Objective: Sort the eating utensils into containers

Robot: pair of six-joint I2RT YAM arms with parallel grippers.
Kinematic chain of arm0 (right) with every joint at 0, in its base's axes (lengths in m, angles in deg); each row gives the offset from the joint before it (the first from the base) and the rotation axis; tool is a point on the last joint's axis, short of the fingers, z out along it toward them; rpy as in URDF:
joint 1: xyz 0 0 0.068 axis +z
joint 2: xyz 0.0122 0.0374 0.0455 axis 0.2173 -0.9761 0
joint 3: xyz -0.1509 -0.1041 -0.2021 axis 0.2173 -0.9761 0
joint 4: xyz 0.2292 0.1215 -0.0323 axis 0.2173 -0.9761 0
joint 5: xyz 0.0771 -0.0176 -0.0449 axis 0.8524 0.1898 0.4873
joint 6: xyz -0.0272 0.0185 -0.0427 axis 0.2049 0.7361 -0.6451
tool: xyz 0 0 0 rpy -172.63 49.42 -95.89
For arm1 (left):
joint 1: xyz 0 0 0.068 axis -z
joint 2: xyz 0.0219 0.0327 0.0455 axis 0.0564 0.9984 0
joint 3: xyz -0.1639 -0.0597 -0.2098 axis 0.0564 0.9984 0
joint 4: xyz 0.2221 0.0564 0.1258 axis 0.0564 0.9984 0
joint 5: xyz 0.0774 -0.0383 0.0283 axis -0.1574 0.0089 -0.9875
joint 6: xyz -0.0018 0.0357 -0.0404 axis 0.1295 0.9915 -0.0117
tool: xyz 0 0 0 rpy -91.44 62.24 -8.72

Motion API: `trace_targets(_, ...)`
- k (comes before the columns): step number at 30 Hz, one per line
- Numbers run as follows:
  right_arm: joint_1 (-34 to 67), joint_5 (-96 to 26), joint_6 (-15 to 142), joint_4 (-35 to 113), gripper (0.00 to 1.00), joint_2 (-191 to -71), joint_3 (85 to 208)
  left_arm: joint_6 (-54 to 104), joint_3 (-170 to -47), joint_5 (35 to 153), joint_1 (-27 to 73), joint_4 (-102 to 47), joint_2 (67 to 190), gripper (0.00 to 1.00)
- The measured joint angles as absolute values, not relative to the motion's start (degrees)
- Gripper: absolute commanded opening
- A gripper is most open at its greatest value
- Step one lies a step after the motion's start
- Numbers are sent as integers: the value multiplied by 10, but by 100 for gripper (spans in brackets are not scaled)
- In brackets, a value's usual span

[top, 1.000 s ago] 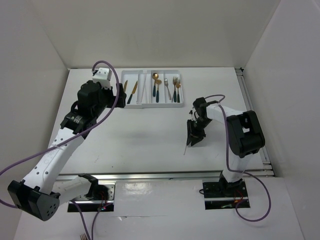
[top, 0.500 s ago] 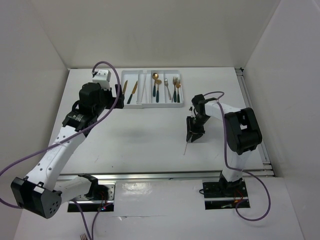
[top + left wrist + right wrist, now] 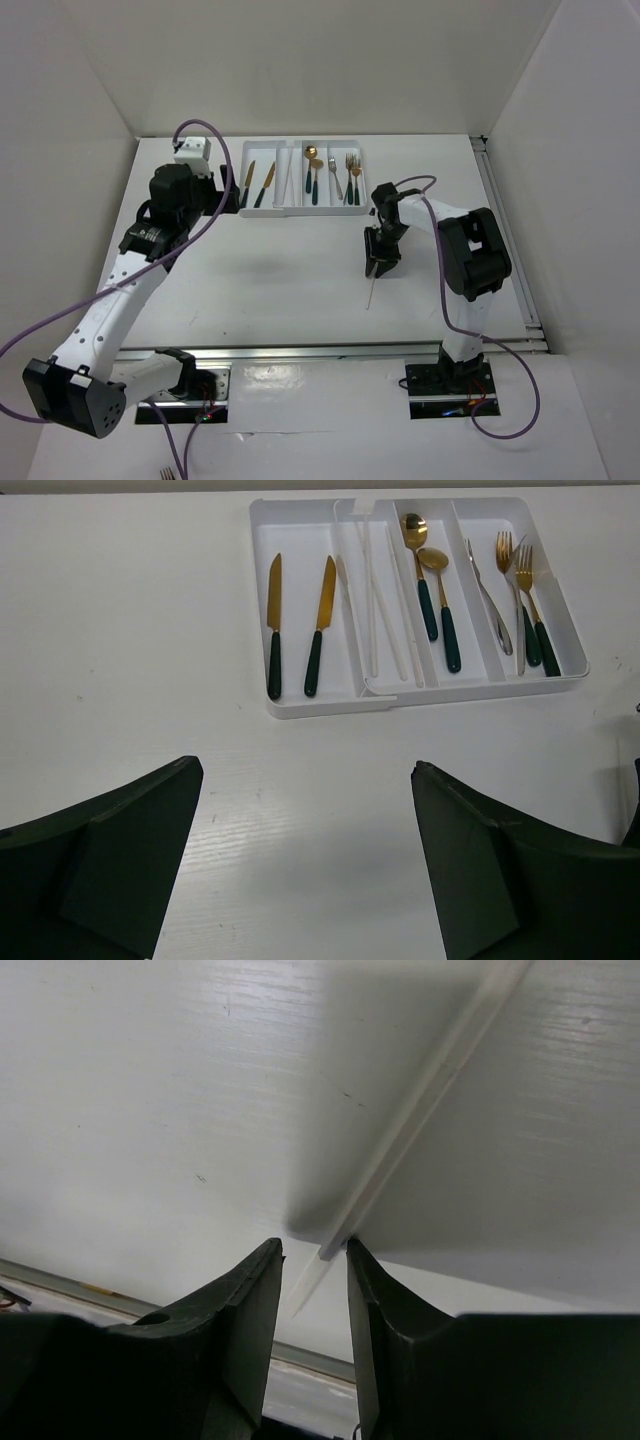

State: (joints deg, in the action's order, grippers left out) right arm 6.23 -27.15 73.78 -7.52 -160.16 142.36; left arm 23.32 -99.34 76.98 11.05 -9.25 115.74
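Note:
The white tray (image 3: 300, 211) (image 3: 330, 705) stands at the back of the table. Its containers hold two gold knives (image 3: 274, 630), pale sticks (image 3: 385, 610), two gold spoons (image 3: 430, 590) and several forks (image 3: 520, 590). One more thin pale stick (image 3: 371, 293) (image 3: 420, 1110) lies on the table in front of the tray. My right gripper (image 3: 380, 262) (image 3: 313, 1248) is low over the stick's far end, open a little, its jaws either side of the stick with a gap left. My left gripper (image 3: 228, 193) (image 3: 307, 768) hangs wide open and empty, to the left of the tray.
White walls close in the table on three sides. A metal rail (image 3: 505, 230) runs along the right edge and another (image 3: 330, 352) along the front. Purple cables (image 3: 190, 135) loop from both arms.
My right gripper has slid up and left along the stick toward the tray and opened slightly. The stick has stayed put. My left arm has shifted a little to the left.

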Motion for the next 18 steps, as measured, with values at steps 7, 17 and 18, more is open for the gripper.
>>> trace_targets(7,63,-303,733,-80,41,-1603,1431,233,-991,770,92,-89,1139,100)
trace_targets(17,65,-329,720,-83,37,-1602,1430,233,-987,773,87,-89,1132,100)
trace_targets(18,64,-331,719,-83,37,-1602,1430,233,-986,773,86,-89,1132,100)
